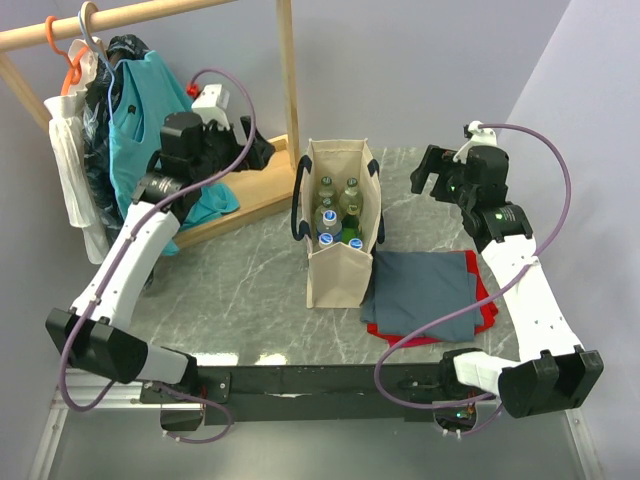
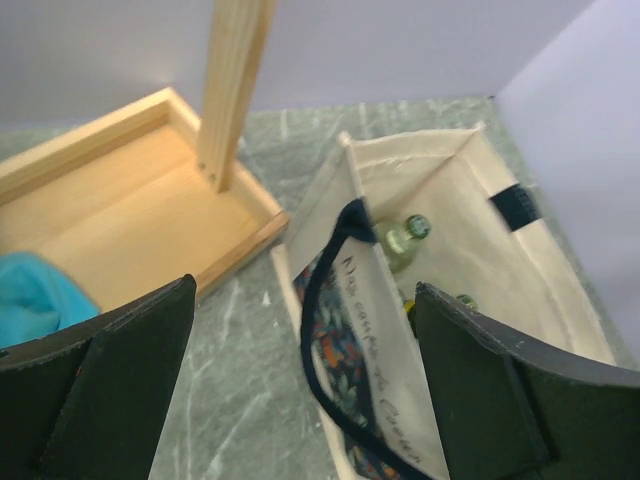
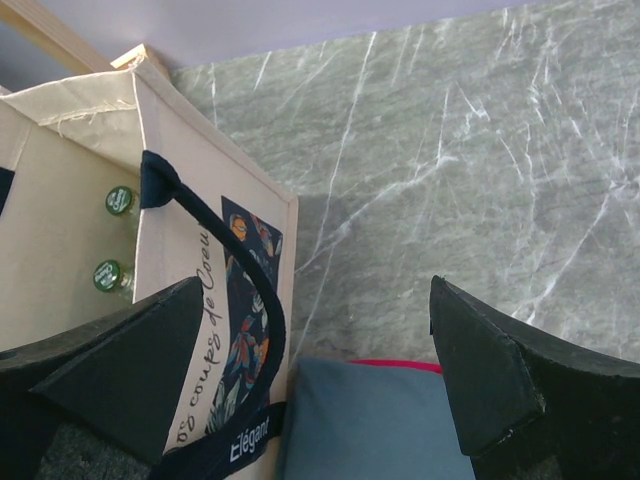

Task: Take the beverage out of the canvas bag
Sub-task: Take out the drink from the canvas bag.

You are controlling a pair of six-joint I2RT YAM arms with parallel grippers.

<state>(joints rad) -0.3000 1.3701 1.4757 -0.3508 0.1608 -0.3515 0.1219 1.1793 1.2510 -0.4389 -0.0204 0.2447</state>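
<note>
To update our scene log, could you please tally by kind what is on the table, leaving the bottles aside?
canvas bag: 1
folded cloth pile, grey-blue over red: 1
wooden rack: 1
robot arms: 2
Total: 5

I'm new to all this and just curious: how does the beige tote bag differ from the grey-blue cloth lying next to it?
The canvas bag stands upright and open, with bottles inside; the grey-blue cloth lies flat and folded. The bag is beige with dark navy handles; the cloth is plain grey-blue, with a red edge showing under it. Both are fabric and sit side by side on the marble table.
</note>
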